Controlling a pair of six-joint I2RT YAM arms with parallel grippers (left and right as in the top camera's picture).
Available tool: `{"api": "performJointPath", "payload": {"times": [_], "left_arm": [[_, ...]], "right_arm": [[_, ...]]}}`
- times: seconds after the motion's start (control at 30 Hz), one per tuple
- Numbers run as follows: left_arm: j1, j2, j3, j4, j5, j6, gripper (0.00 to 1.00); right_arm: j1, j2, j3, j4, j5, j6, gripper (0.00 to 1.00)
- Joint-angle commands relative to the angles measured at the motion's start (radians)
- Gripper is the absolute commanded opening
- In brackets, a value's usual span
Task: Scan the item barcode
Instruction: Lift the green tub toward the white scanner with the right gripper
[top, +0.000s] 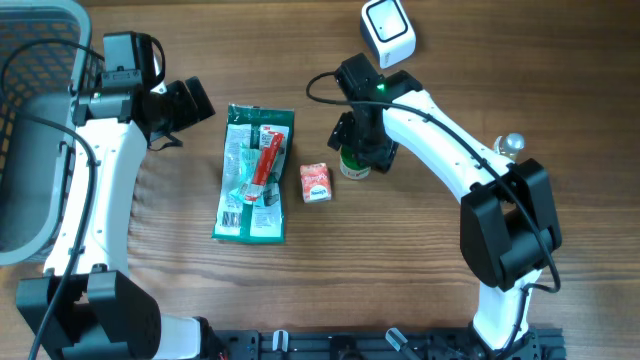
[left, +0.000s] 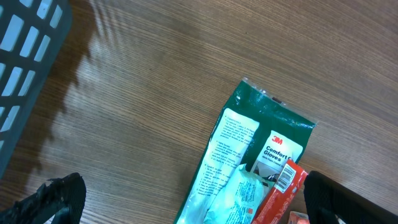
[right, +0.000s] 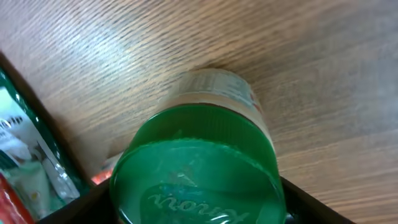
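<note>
The jar (right: 199, 168) stands on the counter (top: 410, 265) right of centre, just right of a small red-and-white box (top: 315, 183). The white scanner (top: 388, 30) sits farther off, beyond it. The right end effector (top: 360, 152) is down over the jar, its dark fingers (right: 311, 199) flanking the green lid on both sides. Whether they actually press on it I cannot tell (the wrist view crops them at its corners). The left end effector (top: 192, 102) hangs wide open at the far left, holding nothing, between the grey basket (top: 20, 150) and the green glove pack (top: 250, 205). That pack lies flat, left of the box. A red item (top: 267, 160) lies on top of it, with a barcode showing at one end.
</note>
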Motion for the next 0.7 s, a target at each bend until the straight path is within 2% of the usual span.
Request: {"api": "performJointPath", "payload": {"times": [0.0,0.13,0.2,0.5,0.67], "left_arm": [[0.002,-0.009,0.011,0.002,0.008,0.001,1.0],[0.002,-0.009,0.011,0.002,0.008,0.001,1.0],[0.002,-0.009,0.011,0.002,0.008,0.001,1.0],[0.002,-0.009,0.011,0.002,0.008,0.001,1.0],[0.002,-0.009,0.011,0.002,0.008,0.001,1.0]], "right_arm": [[0.004,0.008,0.022,0.002,-0.008,0.141,0.85],[0.004,0.008,0.022,0.002,0.007,0.169,0.86],[0.005,0.008,0.022,0.002,0.007,0.169,0.79],[0.026,0.008,0.022,-0.029,0.102,0.216,0.69],[0.026,0.008,0.022,-0.036,0.105,0.08,0.56]]}}
